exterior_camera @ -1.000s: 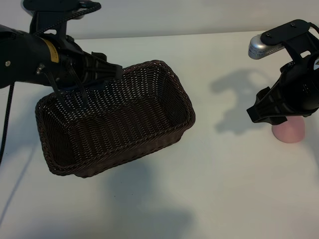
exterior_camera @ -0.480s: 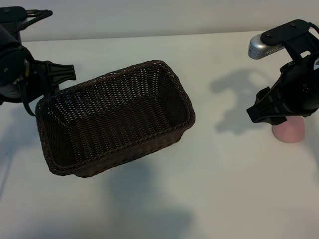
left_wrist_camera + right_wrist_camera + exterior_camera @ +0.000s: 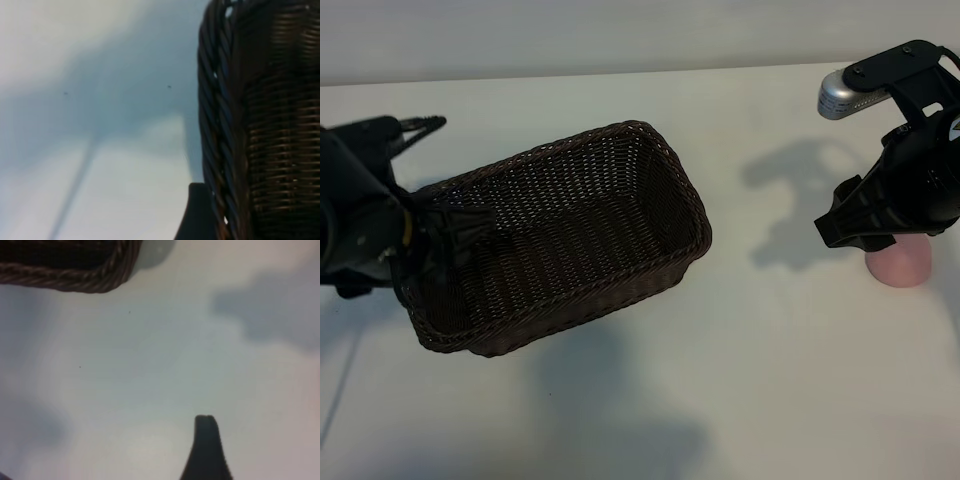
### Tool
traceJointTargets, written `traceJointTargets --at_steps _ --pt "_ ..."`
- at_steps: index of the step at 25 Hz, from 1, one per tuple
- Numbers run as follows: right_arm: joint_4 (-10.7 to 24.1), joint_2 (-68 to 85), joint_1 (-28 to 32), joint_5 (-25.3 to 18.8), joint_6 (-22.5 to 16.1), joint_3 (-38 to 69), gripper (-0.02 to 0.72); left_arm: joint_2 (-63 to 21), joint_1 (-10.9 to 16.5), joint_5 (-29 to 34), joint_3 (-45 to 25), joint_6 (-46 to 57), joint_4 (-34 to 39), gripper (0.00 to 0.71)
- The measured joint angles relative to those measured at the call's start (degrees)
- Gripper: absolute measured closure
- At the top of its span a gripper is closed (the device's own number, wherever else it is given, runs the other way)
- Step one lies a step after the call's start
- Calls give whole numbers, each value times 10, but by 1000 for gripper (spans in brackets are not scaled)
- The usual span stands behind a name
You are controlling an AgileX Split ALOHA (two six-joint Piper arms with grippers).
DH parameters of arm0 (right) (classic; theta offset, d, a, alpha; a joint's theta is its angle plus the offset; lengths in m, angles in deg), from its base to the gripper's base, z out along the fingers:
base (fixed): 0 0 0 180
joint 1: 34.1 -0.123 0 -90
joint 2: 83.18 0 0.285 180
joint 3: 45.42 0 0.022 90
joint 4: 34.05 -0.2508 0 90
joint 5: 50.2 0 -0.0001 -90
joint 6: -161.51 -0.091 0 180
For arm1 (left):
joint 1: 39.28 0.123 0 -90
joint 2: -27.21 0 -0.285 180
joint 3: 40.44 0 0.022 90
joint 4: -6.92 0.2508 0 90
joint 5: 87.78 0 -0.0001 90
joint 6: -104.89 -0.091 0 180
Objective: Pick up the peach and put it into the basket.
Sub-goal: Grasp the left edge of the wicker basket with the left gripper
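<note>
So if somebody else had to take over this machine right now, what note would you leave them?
Left pincer: open, holding nothing, at the basket's left end, beside its rim.
Right pincer: open, holding nothing, hanging high up near the peach on the right side of the table.
Peach: on the table, partly hidden by the right arm, well apart from the basket.
Basket: upright, nothing inside.
Done: nothing yet.
Left: grasp the peach, carry it across, release it into the basket.

- Your left hand (image 3: 460, 228) sits at the basket's (image 3: 620, 215) left end.
- Your right hand (image 3: 850, 232) hangs over bare worktop near the peach (image 3: 902, 265).
</note>
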Motion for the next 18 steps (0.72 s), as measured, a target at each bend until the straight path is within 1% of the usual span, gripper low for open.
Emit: traceJointTargets --at_steps 2,4,8,11,14,18 --pt "0 0 0 0 0 0 191 1 14 -18 -11 5 -7 118" --pt "0 0 0 -1 0 0 191 1 44 -33 -19 -3 -23 118" --pt "-1 0 0 -4 0 0 191 6 100 -74 -31 -73 -89 118" --pt "-1 0 0 -4 0 0 191 22 132 -98 -32 -138 -138 118" --pt "-1 0 0 -4 0 0 191 50 153 -122 -32 -194 -184 118" --pt "-1 0 0 -4 0 0 191 88 158 -146 -32 -220 -207 118"
